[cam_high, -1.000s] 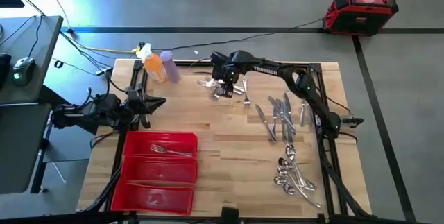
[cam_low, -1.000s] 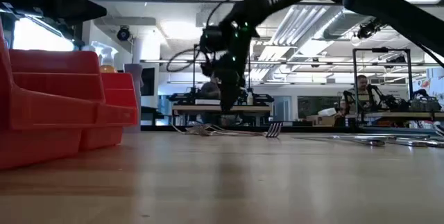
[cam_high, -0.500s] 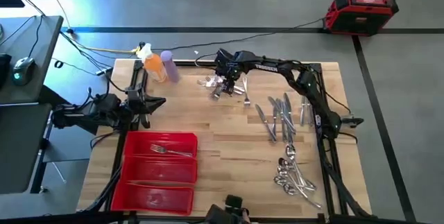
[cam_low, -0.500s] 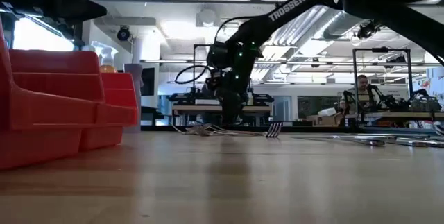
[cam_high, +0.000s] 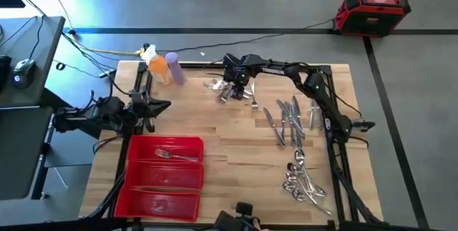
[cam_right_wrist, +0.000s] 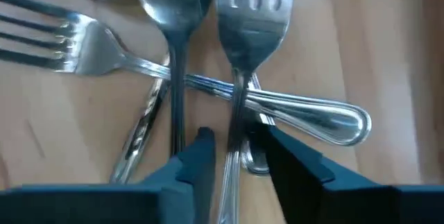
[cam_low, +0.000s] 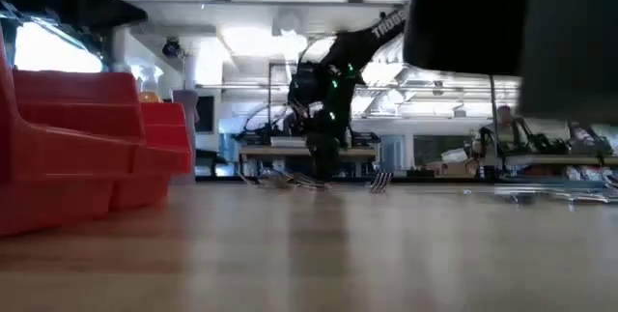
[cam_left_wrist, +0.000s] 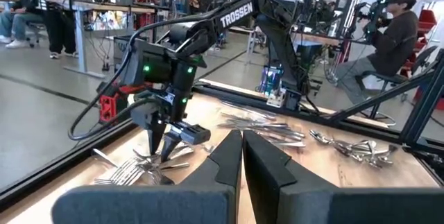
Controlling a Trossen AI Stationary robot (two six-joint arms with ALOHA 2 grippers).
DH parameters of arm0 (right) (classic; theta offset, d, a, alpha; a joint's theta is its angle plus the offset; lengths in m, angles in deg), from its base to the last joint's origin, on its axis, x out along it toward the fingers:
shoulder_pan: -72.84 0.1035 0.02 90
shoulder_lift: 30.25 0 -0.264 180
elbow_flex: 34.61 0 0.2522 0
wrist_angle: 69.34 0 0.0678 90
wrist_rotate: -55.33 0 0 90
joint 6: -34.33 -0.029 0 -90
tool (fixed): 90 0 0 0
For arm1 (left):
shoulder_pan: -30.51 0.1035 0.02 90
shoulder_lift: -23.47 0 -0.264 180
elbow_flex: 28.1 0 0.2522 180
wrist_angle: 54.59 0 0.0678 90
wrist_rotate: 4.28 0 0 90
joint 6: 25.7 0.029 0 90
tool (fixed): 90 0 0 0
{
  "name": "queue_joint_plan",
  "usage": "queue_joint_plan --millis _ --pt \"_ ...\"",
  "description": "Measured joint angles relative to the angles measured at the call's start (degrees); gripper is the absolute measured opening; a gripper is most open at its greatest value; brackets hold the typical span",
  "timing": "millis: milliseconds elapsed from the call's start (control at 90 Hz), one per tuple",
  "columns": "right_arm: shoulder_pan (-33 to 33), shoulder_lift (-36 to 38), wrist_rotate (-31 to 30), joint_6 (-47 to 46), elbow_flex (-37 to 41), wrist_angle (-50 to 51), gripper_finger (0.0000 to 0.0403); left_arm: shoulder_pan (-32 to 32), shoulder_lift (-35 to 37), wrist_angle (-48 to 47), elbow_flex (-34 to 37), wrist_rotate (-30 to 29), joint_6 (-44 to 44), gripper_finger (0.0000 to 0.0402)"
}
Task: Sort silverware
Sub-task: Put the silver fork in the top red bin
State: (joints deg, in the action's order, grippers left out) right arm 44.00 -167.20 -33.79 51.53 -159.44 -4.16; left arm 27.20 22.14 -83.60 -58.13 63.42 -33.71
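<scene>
1. Near edge of the tabletop: red tray [cam_high: 164,176] at the near-left corner, one fork [cam_high: 172,154] lying in its far compartment; the other two compartments look empty.
2. Near-right corner: spoons [cam_high: 300,181] in a loose cluster. Up the right side from them, knives [cam_high: 288,120] lie roughly parallel, handles running near-to-far.
3. Left gripper [cam_high: 161,105] is parked at the left edge, just past the tray. Fingers look pressed together in its wrist view, nothing held. It is well away from any loose silverware.
4. Far edge, middle: fork pile [cam_high: 227,89] with the right gripper [cam_high: 236,86] right down on it.
5. Right wrist view: fingers [cam_right_wrist: 198,158] are apart and straddle one fork handle [cam_right_wrist: 236,116]. The handle runs straight out between them, tines at the far end. Not clamped yet. A second fork handle [cam_right_wrist: 291,107] crosses under it, and a spoon [cam_right_wrist: 173,2] lies just beside.
6. Judgement: closing now should catch the handle across its width. Risk is nipping the crossing handle too.
7. Far-left corner: orange and purple bottles [cam_high: 163,67], not involved.
</scene>
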Motion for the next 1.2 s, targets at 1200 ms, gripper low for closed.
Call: queue_joint_plan --millis 1200 --pt "-4.2 4.4 6.7 16.5 0.4 31.7 0.0024 0.0 0.0 -0.2 0.0 0.0 -0.9 0.0000"
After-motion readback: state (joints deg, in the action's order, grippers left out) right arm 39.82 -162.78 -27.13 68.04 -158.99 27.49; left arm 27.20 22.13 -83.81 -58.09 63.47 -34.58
